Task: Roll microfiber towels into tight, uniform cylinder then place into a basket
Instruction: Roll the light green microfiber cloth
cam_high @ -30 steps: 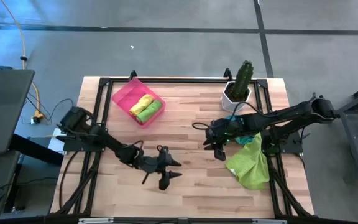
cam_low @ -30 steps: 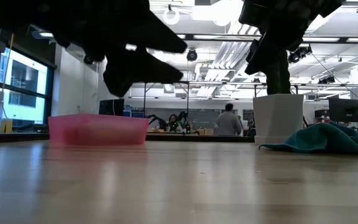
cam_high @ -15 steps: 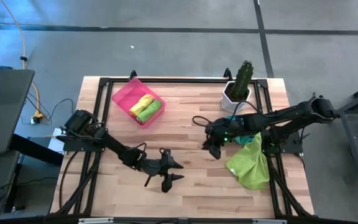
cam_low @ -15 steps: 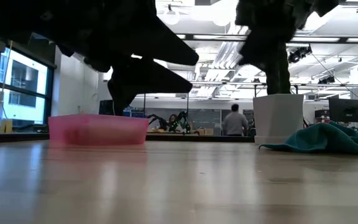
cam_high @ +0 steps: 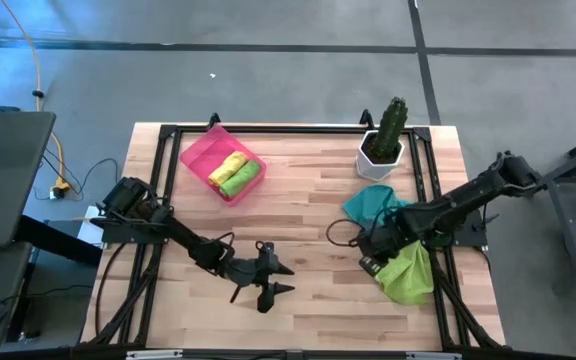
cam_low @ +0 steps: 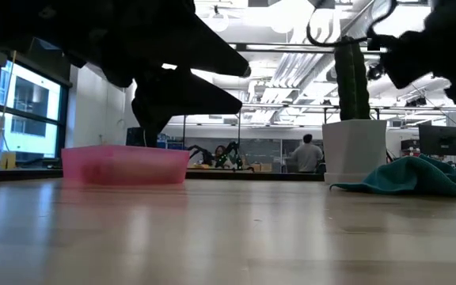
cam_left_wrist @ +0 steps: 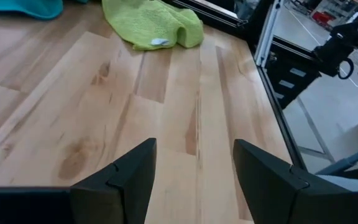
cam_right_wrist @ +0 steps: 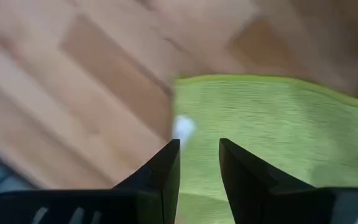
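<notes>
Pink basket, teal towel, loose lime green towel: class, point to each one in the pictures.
Pink basket (cam_high: 196, 152): high view, on its bare floor.
Teal towel (cam_high: 368, 204): high view, on its middle.
Loose lime green towel (cam_left_wrist: 151, 23): left wrist view, on its crumpled middle.

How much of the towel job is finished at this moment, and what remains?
Done: a yellow roll and a green roll lie in the pink basket. In hand: the right gripper, fingers apart and empty, hovers at the lime towel. Left: that towel and the teal towel are unrolled. The left gripper waits open over bare table.
</notes>
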`<move>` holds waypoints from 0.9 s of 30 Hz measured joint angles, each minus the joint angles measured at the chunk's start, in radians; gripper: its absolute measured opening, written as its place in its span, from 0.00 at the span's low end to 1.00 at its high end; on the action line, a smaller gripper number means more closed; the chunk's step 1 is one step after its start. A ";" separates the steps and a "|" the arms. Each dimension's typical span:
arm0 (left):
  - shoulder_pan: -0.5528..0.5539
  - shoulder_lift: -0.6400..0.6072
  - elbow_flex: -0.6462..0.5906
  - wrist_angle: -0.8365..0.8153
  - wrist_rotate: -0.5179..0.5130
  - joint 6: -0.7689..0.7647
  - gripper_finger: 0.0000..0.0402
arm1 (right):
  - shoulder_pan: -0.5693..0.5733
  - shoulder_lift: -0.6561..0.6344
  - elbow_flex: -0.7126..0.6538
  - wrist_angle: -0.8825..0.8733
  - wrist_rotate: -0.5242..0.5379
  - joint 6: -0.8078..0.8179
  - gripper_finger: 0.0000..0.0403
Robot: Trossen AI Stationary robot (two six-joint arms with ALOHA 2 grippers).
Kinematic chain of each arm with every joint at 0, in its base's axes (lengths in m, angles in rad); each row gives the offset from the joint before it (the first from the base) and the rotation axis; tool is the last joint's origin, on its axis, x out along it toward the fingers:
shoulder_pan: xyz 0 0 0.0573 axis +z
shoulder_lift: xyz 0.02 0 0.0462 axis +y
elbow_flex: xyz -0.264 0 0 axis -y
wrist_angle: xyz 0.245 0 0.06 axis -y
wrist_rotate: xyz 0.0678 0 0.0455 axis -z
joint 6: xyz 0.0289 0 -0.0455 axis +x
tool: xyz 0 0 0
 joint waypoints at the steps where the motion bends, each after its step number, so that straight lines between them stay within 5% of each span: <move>1: 0.000 0.000 0.000 0.000 0.000 0.000 0.50 | 0.011 0.007 0.000 -0.014 0.020 0.010 0.26; 5: -0.001 0.000 0.000 0.000 0.000 -0.003 0.50 | 0.038 0.063 0.000 -0.033 0.066 0.007 0.26; 19: -0.020 0.000 0.000 0.000 0.000 -0.005 0.50 | 0.052 0.290 0.000 -0.024 -0.013 -0.151 0.26; 27: -0.021 -0.001 0.000 0.052 0.022 -0.030 0.50 | 0.052 0.326 0.001 0.188 -0.008 -0.235 0.26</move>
